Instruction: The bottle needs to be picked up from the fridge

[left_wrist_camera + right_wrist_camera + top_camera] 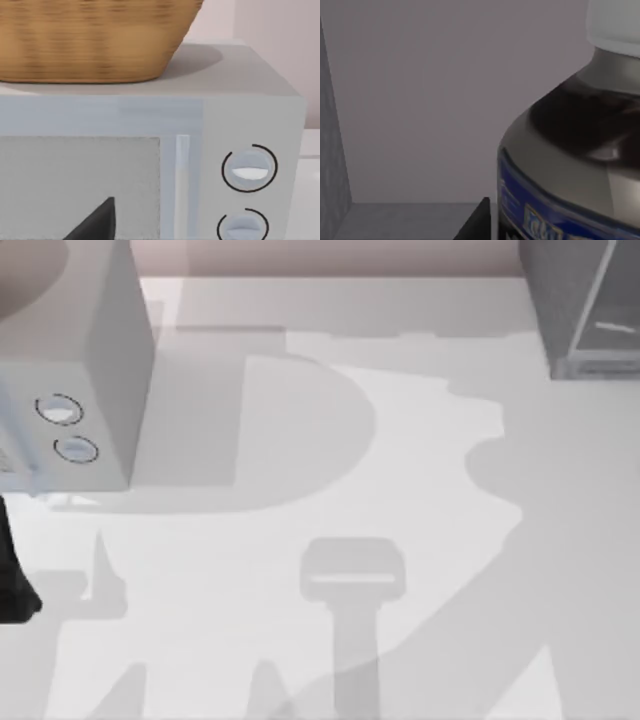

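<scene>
Inside the fridge, at the table's far right corner: bottle stood upright on the grey floor | right gripper beside it, grip: cannot tell | left gripper facing microwave, grip: cannot tell | basket on top

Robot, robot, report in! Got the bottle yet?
Right end effector inside the fridge, close beside the bottle; grip not confirmed. Left end effector idle, facing the microwave with the basket on top. No obstruction seen.
</scene>
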`<state>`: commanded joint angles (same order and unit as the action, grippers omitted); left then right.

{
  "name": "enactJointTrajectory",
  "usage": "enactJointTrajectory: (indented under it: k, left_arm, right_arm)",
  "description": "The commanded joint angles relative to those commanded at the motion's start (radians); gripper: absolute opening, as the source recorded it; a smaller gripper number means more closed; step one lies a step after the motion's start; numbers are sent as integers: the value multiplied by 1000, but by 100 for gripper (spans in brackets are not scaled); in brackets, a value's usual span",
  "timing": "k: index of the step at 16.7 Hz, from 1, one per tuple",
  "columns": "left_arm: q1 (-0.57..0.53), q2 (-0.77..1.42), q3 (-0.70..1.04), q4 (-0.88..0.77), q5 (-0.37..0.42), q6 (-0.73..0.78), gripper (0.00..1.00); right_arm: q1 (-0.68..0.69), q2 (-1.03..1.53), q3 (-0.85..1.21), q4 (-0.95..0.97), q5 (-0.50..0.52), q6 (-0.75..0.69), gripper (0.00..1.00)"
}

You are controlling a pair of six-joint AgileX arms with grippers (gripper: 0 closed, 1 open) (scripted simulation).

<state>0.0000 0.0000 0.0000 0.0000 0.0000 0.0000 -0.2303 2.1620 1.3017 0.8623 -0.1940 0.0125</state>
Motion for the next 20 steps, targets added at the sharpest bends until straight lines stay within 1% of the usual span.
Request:
enactJointTrajectory:
  k: [3, 8, 11, 17, 20]
  left_arm:
    - [0, 0, 0, 0, 0, 0, 100]
    - [0, 0, 0, 0, 0, 0, 100]
    - [0, 0, 0, 0, 0, 0, 100]
    - [0, 0, 0, 0, 0, 0, 100]
    - [0, 0, 0, 0, 0, 0, 100]
  right_arm:
    - [-1, -32, 13, -46, 0, 0, 0]
    - [-2, -42, -6, -37, -4, 1, 0]
    - [-12, -109, -100, 0, -18, 2, 0]
    - [-48, -285, -395, 93, -53, 3, 0]
    - [-57, -328, -450, 117, -62, 3, 0]
